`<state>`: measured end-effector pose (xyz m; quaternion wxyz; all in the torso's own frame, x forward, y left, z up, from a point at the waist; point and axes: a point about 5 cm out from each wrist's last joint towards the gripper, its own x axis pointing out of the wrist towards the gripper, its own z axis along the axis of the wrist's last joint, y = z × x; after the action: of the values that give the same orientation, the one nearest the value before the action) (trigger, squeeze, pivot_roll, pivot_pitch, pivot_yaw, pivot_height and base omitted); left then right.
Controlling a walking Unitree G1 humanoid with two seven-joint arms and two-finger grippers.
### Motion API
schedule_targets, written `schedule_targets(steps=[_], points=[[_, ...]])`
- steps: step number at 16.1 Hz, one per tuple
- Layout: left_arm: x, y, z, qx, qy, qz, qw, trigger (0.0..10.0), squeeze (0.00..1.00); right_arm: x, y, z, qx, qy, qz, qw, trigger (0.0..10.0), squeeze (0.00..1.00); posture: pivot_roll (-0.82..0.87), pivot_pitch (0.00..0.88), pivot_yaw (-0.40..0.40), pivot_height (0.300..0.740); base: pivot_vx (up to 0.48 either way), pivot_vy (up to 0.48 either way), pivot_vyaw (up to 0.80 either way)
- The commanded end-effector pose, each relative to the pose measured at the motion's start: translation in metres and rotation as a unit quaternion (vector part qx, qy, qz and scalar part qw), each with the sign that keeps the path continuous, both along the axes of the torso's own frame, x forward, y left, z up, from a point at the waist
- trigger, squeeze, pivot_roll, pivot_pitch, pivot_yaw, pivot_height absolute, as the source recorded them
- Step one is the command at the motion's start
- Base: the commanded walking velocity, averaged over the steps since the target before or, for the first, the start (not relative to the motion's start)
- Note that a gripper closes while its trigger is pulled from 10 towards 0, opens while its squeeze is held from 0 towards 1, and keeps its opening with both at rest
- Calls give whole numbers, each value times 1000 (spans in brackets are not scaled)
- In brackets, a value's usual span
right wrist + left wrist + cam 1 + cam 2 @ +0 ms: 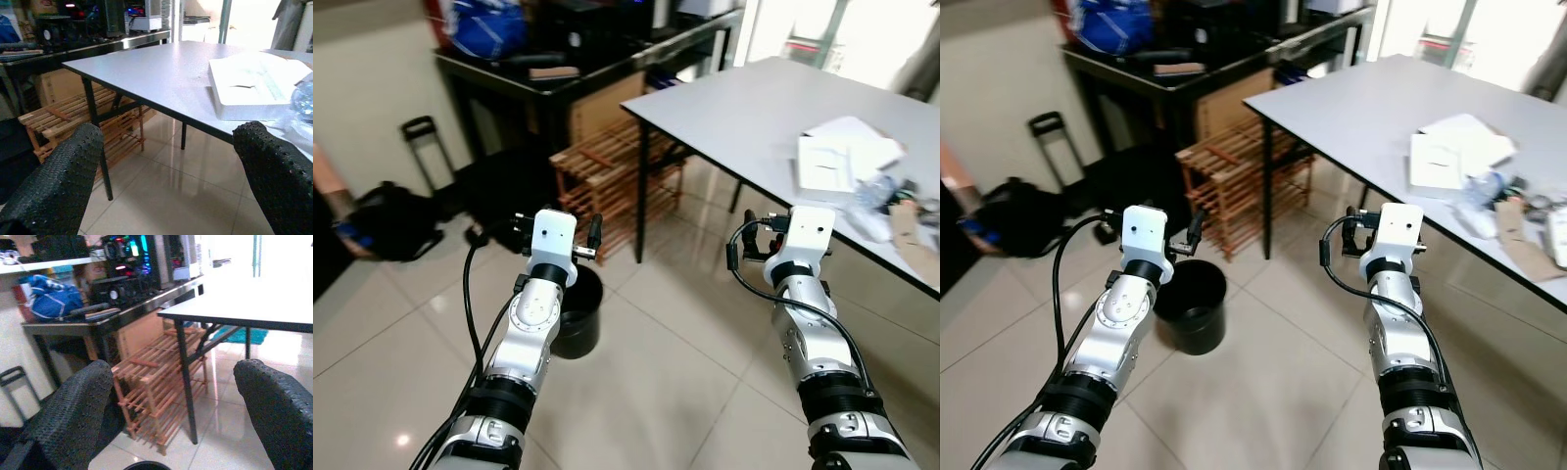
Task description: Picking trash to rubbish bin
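Observation:
A black rubbish bin (1193, 304) stands on the tiled floor just ahead of my left gripper (558, 231), and its rim (146, 465) shows in the left wrist view. That gripper is open and holds nothing, its fingers (73, 416) spread wide. My right gripper (781, 235) hangs open and empty in front of the grey table (744, 108), above the level of its edge. White papers (842, 157), a crumpled clear plastic bottle (881, 191) and brown paper (906, 230) lie on the table's right part. The white papers (254, 85) lie ahead of the right fingers (274, 171).
A low wooden rack (612, 181) stands under the table's left corner beside a black table leg (640, 196). A black desk (558, 69) with electronics and a blue bag (484, 24) lines the back wall. A black bag (396, 220) lies on the floor at left.

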<state>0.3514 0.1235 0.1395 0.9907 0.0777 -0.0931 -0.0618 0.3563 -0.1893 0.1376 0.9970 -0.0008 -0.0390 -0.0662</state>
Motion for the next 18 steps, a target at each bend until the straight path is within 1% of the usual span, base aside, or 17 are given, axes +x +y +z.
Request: schedule_targets(steps=[1,18], points=[[0,0,0,4,3,1,1000,10000,0,0,4,-2,-2,8,8,1000,10000,0,-52,13,50,740,0,0,-769],[-1,2,-2,4,10,7,1000,10000,0,1,3,-3,1,15,6,1000,10000,0,-45,45,45,740,0,0,-756]])
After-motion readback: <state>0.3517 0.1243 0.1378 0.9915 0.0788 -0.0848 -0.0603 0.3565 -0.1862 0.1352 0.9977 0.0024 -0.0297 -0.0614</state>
